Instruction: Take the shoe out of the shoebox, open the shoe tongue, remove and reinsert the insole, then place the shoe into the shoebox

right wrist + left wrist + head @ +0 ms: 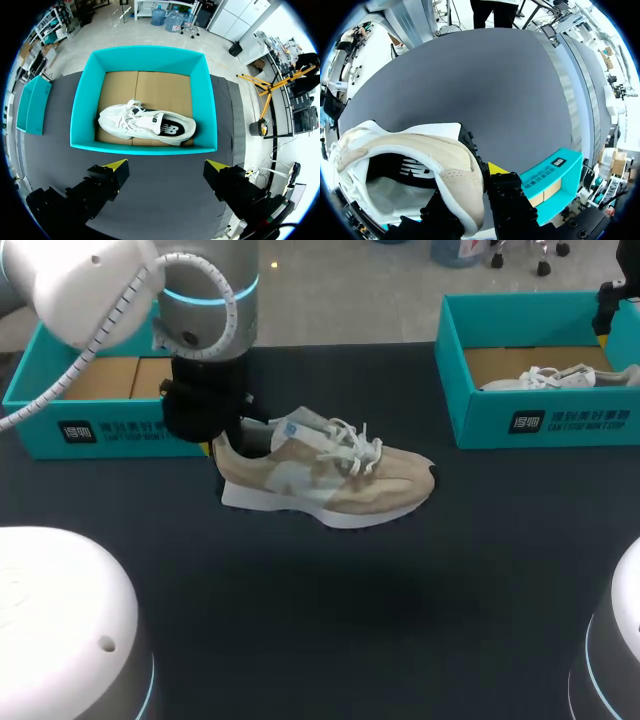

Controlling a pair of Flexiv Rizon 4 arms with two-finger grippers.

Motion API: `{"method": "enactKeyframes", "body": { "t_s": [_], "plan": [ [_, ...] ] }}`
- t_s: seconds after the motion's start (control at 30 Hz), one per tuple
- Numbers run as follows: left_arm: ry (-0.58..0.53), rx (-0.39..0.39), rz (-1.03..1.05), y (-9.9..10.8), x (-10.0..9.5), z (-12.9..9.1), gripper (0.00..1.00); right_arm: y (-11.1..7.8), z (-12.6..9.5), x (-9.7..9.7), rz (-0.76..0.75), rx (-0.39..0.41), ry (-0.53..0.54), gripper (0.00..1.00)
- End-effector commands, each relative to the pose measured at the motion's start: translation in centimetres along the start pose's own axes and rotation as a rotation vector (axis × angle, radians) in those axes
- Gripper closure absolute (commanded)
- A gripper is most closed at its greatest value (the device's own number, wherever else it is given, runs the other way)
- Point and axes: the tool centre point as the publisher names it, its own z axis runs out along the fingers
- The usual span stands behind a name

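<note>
One shoe [322,480] is held up above the table [420,590], heel near the left box [60,425]. The left gripper [470,195] is clamping its heel collar, one finger inside and one outside. The right gripper [166,167] is hanging spread wide over the right box [145,149], touching nothing. To open the tongue, the left should be pinning the heel steady while the right is crossing over to the laces.

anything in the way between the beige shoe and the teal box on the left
No loose object shows. Only the left arm, whose left gripper clamps the beige shoe at its heel, stands between it and the left shoebox, whose visible floor looks bare.
</note>
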Motion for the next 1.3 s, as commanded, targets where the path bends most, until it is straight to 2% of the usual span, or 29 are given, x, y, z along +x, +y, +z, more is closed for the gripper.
{"method": "enactKeyframes", "body": {
  "t_s": [0.03, 0.23, 0.43, 0.77, 1.0, 1.3],
  "plan": [
    [-0.015, -0.009, -0.012, -0.1, 0.2, 2.1, 1.0, -0.1, 0.0, 0.0, 0.001, -0.002, 0.0, 0.0],
    [-0.006, -0.035, -0.008, -0.1, -0.1, 4.8, 1.0, -0.1, 0.0, 0.0, 0.001, -0.002, 0.0, 0.0],
    [-0.002, -0.056, 0.017, -0.2, -0.9, 8.5, 1.0, -0.1, 0.0, 0.0, 0.001, -0.002, 0.0, 0.0],
    [0.015, -0.069, 0.005, 1.9, -1.4, 13.3, 1.0, -0.1, 0.0, 0.0, 0.001, -0.002, 0.0, 0.0],
    [0.04, -0.08, 0.058, 4.2, -1.9, 15.9, 1.0, -0.1, 0.0, 0.0, 0.001, -0.002, 0.0, 0.0],
    [0.036, -0.097, 0.109, 4.9, -2.7, 17.8, 1.0, -0.1, 0.0, 0.0, 0.001, -0.002, 0.0, 0.0]
  ]
}}
